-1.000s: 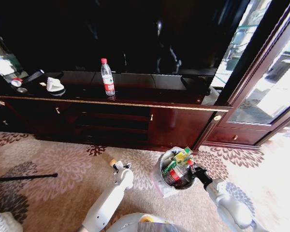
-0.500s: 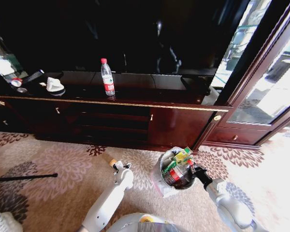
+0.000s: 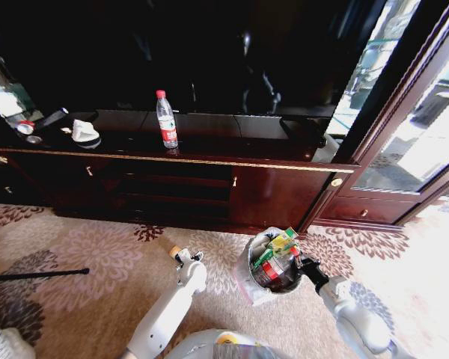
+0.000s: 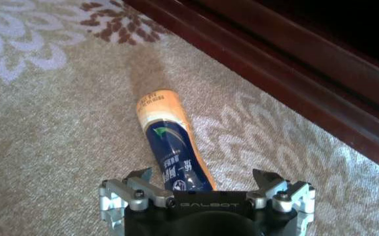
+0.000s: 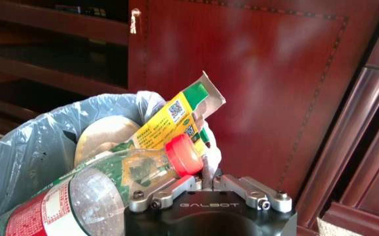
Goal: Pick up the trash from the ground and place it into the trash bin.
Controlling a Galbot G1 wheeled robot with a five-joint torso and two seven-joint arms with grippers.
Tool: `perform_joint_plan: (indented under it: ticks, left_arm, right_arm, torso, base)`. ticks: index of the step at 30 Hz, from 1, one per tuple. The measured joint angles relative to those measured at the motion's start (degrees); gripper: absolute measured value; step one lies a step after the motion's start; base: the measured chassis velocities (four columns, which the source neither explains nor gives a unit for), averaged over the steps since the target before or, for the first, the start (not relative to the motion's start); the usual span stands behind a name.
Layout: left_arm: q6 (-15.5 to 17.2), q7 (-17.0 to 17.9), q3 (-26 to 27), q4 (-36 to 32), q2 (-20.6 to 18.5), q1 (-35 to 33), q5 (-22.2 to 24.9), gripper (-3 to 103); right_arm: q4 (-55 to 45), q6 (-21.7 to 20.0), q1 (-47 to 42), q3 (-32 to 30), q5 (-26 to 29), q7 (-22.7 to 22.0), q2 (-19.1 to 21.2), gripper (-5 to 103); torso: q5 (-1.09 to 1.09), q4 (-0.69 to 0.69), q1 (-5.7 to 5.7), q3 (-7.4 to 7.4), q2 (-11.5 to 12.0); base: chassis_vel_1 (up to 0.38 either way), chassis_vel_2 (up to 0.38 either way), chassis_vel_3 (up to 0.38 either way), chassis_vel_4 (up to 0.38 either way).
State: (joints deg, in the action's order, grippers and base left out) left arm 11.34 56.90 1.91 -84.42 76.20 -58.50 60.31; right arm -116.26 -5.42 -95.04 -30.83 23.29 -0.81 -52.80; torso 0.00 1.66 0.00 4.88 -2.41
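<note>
- Where the carpet (image 3: 97, 262) meets the dark cabinet (image 3: 269, 194), the left tool (image 4: 206, 189) hovers with its fingers spread wide, gripping nothing, a blue-and-orange bottle (image 4: 169, 142) lying between them and pointing toward 12 o'clock.
- The right tool (image 5: 206, 189) is pinched together on the liner edge of the trash bin (image 3: 273, 265).
- The bin, at 3 o'clock from the left tool, holds a red-capped clear bottle (image 5: 110, 182) and a yellow-green wrapper (image 5: 176, 118).

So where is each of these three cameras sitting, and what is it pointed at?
Head: high up, looking down at cabinet, carpet, both arms and the trash bin.
Left wrist: behind the left claw, facing a blue-and-orange bottle lying on the carpet.
Right wrist: behind the right claw, at the bin's rim beside a red-capped bottle.
Shared: head and right wrist both show the bin.
</note>
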Motion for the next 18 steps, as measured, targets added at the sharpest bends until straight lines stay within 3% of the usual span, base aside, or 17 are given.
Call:
perform_joint_plan:
  ticks: [18]
  left_arm:
    - [0.0, 0.0, 0.0, 0.0, 0.0, 0.0, 0.0, 100]
  right_arm:
    - [0.0, 0.0, 0.0, 0.0, 0.0, 0.0, 0.0, 2]
  torso:
    - [0.0, 0.0, 0.0, 0.0, 0.0]
  base:
    - [0.0, 0.0, 0.0, 0.0]
